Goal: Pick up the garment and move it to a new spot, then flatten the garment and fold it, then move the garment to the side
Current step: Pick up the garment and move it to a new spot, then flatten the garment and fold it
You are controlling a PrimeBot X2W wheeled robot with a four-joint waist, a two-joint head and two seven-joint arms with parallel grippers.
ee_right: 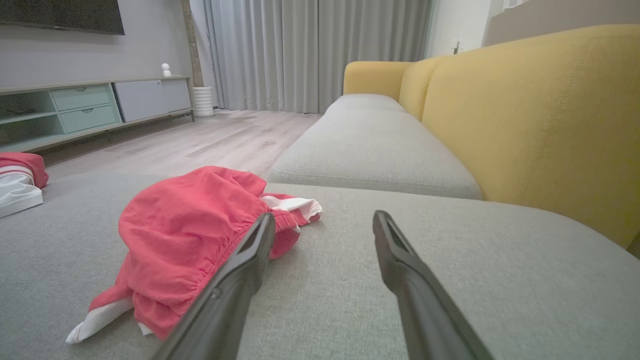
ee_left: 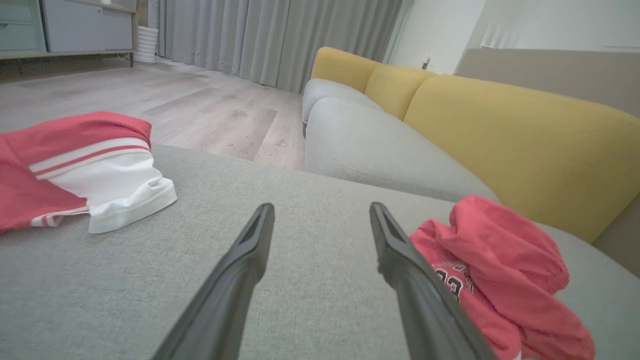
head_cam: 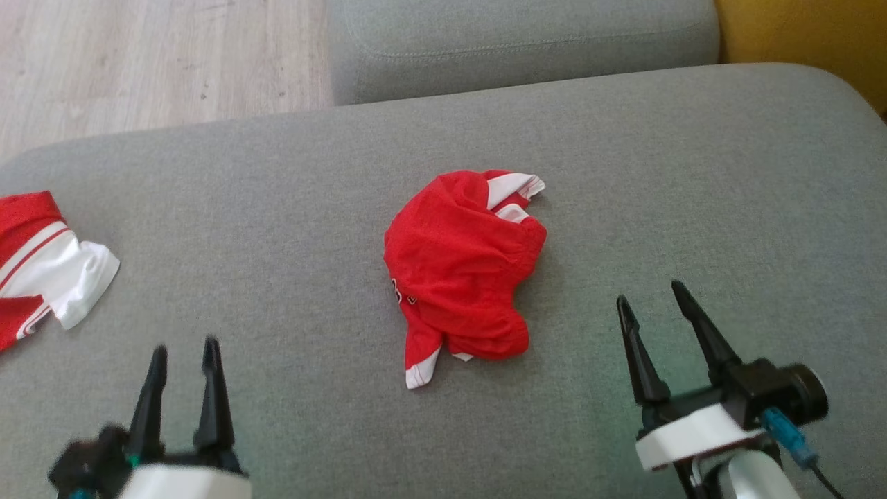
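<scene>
The garment (head_cam: 461, 267) is a crumpled red piece with white trim, lying in a heap at the middle of the grey sofa cushion (head_cam: 291, 208). It shows at the lower right of the left wrist view (ee_left: 505, 280) and at the left of the right wrist view (ee_right: 185, 240). My left gripper (head_cam: 185, 350) hovers open at the lower left, well short of the garment. My right gripper (head_cam: 650, 292) stands open at the lower right, to the right of the heap. Nothing lies between either pair of fingers.
A second red and white garment (head_cam: 41, 263) lies at the cushion's left edge, also seen in the left wrist view (ee_left: 85, 170). Another grey seat cushion (head_cam: 520, 41) lies beyond, with a yellow backrest (ee_right: 540, 115) on the right. Wooden floor (head_cam: 138, 55) is at the far left.
</scene>
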